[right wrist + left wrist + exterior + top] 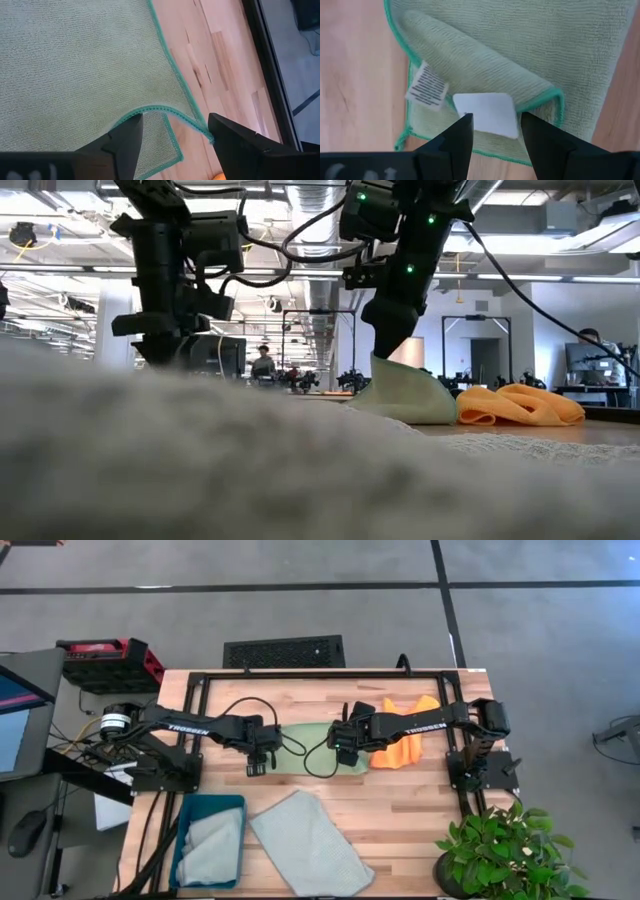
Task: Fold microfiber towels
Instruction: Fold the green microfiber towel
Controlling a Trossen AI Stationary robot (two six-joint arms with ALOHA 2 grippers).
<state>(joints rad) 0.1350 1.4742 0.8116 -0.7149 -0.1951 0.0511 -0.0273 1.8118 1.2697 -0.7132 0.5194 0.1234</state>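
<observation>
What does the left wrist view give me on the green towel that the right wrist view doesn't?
Left wrist view only: the white tag and a white patch by the folded-over corner, between the open left gripper fingers.
Right wrist view only: a curled teal hem corner between the open right gripper fingers, and bare wood table beside it.
Both: the light green towel, partly folded.

This is a big robot lab or workshop. The wooden counter stands on a grey floor with dark lines. Behind the counter the room shows ceiling pipes, long lights, more machines and a person.
</observation>
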